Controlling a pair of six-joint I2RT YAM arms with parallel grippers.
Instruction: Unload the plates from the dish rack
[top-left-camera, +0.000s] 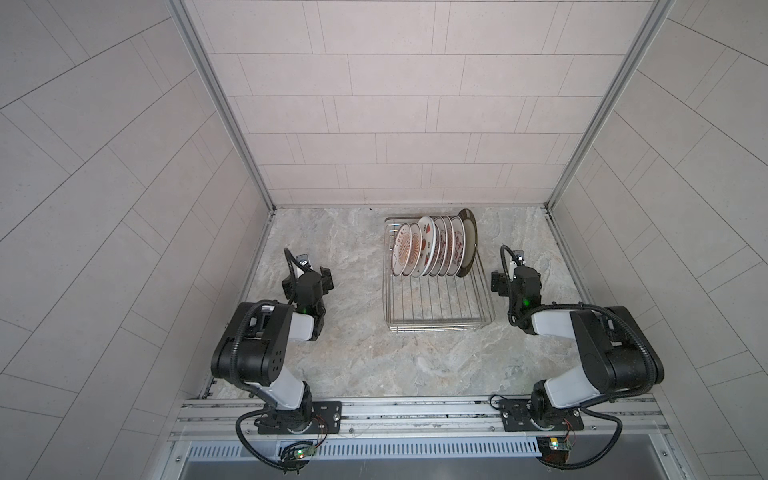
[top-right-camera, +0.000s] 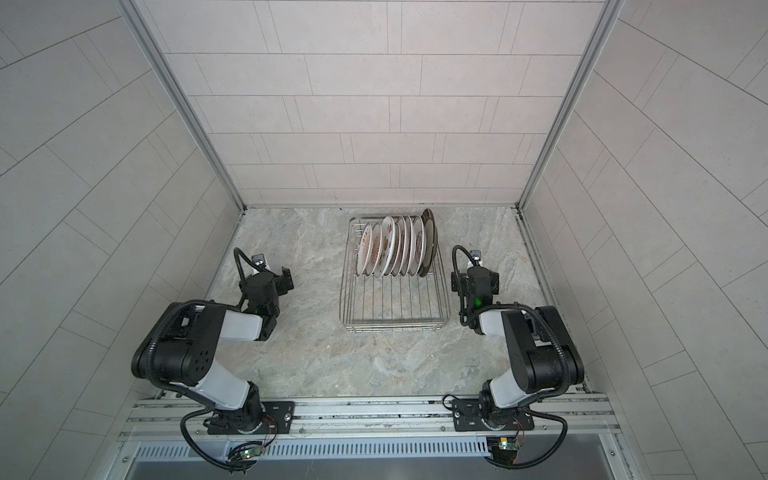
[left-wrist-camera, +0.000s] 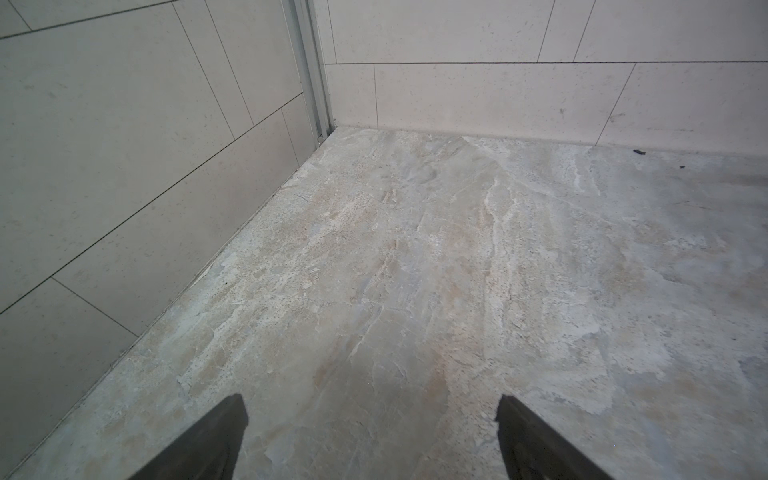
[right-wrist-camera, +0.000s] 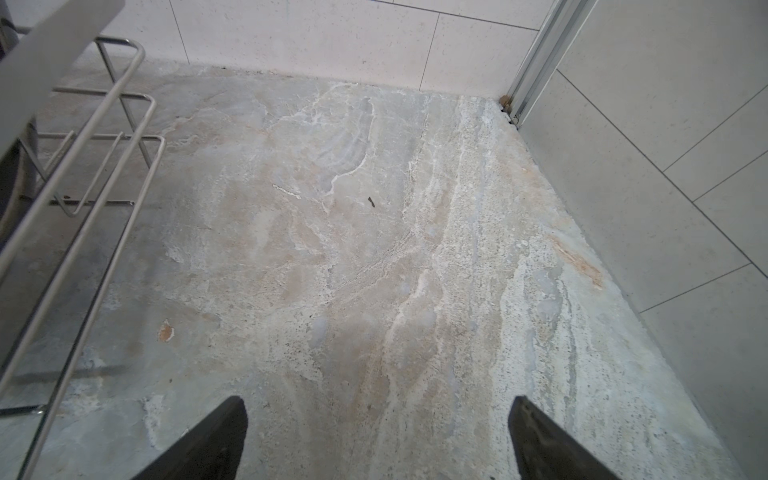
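In both top views the rack (top-left-camera: 440, 327) sits on the table (top-left-camera: 353, 361), near the back wall. The plates (top-left-camera: 432, 249) stand on edge in a row in the far part of the rack. The left end effector (top-left-camera: 327, 279) hangs well off to the left of the rack. The right end effector (top-left-camera: 496, 284) hangs just beside the rack's right side, not touching it.

In the left wrist view the left end effector (left-wrist-camera: 370, 411) is wide open and holds nothing. The table lies under it.

In the right wrist view the right end effector (right-wrist-camera: 376, 411) is wide open and holds nothing. The rack's wires (right-wrist-camera: 106, 124) show off to one side of it.
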